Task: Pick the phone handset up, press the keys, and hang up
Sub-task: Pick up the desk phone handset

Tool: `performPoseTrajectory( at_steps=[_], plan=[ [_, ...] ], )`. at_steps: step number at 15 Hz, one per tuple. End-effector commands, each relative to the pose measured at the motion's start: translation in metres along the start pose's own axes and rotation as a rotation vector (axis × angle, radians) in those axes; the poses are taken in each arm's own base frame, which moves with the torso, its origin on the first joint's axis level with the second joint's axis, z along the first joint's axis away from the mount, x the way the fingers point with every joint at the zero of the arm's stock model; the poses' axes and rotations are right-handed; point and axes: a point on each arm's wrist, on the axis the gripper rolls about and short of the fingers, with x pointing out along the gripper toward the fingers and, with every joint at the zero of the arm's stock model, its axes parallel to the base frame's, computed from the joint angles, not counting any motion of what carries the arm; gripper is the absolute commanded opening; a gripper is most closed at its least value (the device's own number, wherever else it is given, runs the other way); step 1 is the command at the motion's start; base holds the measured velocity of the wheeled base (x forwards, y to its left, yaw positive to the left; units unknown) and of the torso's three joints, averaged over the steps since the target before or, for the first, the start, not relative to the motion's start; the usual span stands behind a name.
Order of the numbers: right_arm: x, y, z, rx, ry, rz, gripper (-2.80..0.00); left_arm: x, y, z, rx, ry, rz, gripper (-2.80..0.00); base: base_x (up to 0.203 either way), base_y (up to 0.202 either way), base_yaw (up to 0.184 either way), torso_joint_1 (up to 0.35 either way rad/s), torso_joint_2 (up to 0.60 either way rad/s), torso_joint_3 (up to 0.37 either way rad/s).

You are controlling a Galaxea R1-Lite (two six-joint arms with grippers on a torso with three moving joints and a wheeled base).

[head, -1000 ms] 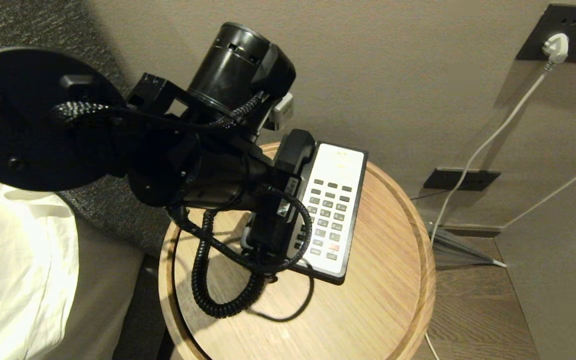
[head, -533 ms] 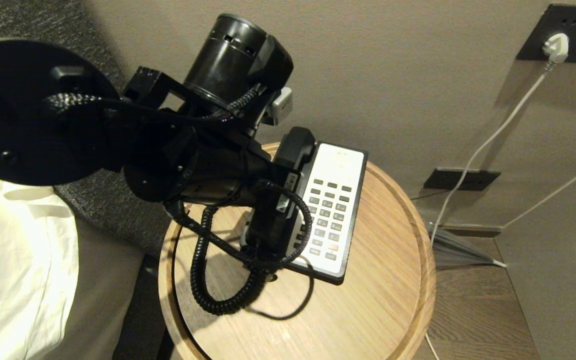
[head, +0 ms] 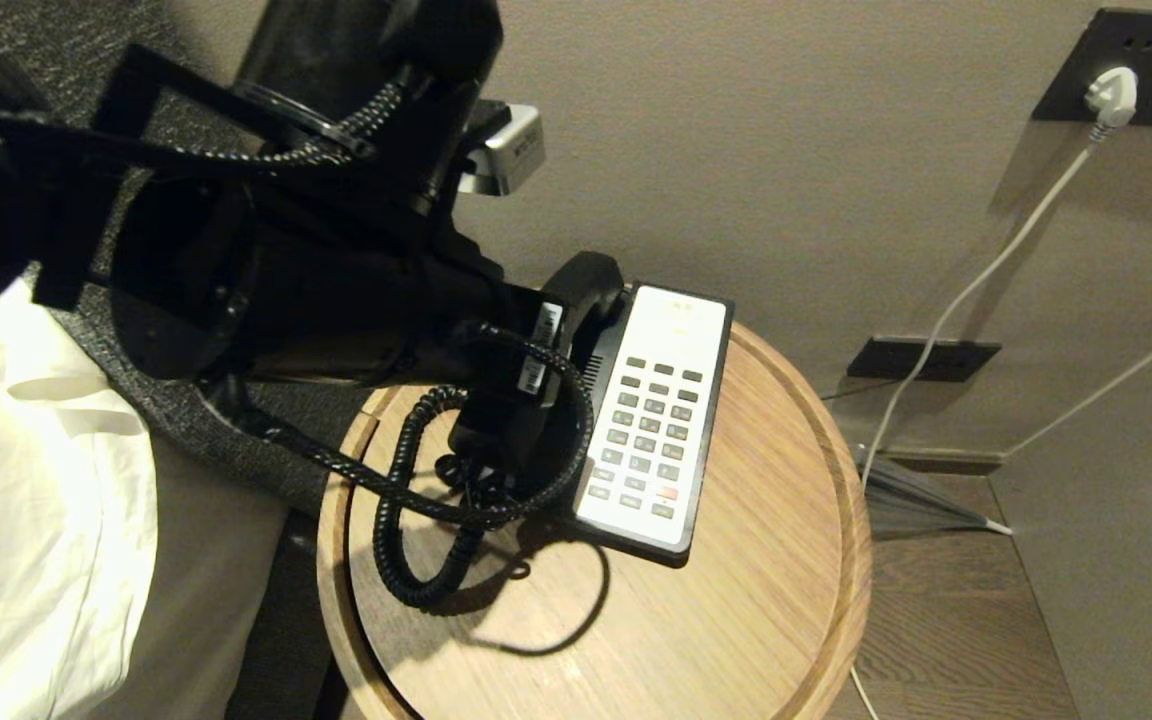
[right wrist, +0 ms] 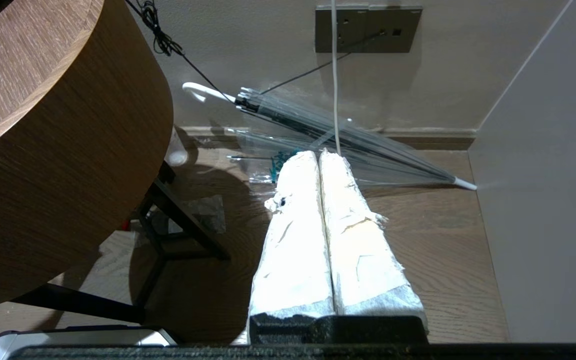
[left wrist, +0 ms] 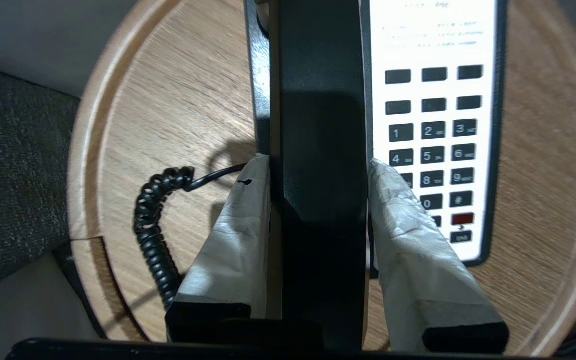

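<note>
Gripping phone handset (left wrist: 318,165) at mid-length, left end effector (left wrist: 318,172) had padded fingers (left wrist: 238,235) clamped on both sides. Handset sat lifted just above cradle, beside keys (left wrist: 433,145) on round tabletop (head: 756,600); coiled cord (head: 406,520) trailed to tabletop. Step judged: pick-up under way. Next called for clearing base, then pressing keys. Right end effector (right wrist: 320,157) hung closed, empty, over floor.

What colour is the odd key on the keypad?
Reddish-orange key, among dark grey ones; clearest in the left wrist view.
</note>
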Motion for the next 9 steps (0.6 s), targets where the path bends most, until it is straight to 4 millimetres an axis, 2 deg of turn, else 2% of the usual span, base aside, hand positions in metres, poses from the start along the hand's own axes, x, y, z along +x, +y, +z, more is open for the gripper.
performPoseTrajectory(
  at_steps=[1, 9],
  plan=[
    [0.001, 0.0, -0.006, 0.0, 0.019, -0.001, -2.8, -0.017, 0.006, 0.003, -0.016, -0.035, -0.004, -2.8, 0.0, 0.0, 0.0, 0.0, 0.0, 0.0],
    [0.001, 0.0, -0.006, 0.0, 0.019, -0.001, -2.8, -0.042, 0.016, 0.008, -0.063, -0.097, -0.024, -2.8, 0.0, 0.0, 0.0, 0.0, 0.0, 0.0]
  ],
)
